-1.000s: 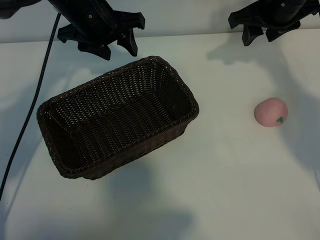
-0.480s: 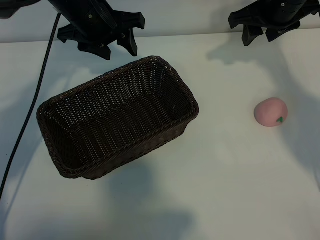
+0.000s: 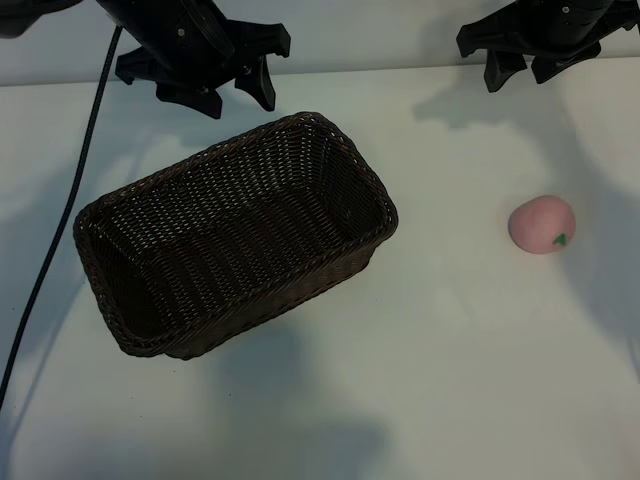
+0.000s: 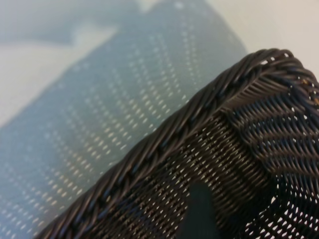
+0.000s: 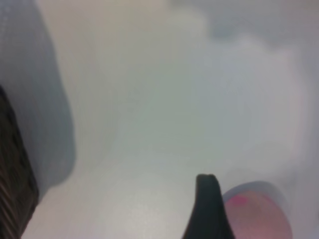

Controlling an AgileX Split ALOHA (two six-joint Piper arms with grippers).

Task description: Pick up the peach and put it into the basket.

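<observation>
Both arms sit at the far edge of the table (image 3: 450, 380), nothing held.

Left gripper (image 3: 237, 97): above the table just past the basket's (image 3: 235, 235) far rim, fingers spread wide apart, empty. Basket lies right below and in front of it, set at a slant, its far right corner closest to the fingers. In the left wrist view the braided rim (image 4: 164, 144) runs across close up, w/ a dark fingertip (image 4: 198, 209) over the weave inside. A black cable (image 3: 60, 230) runs down along the basket's left side.

Right gripper (image 3: 515, 72): up at the far right, jaws also apart, empty. Peach (image 3: 542, 224) is on the table in front of it, a bit toward the right edge, apart from the fingers, no contact. Pink, w/ a small green leaf mark facing the near side. In the right wrist view the peach (image 5: 256, 211) shows blurred just beside one dark fingertip (image 5: 208, 206); the basket's edge (image 5: 12, 174) sits far off on the other side.

Peach vs basket: well apart, bare table between. Basket interior holds nothing; peach not in it.
</observation>
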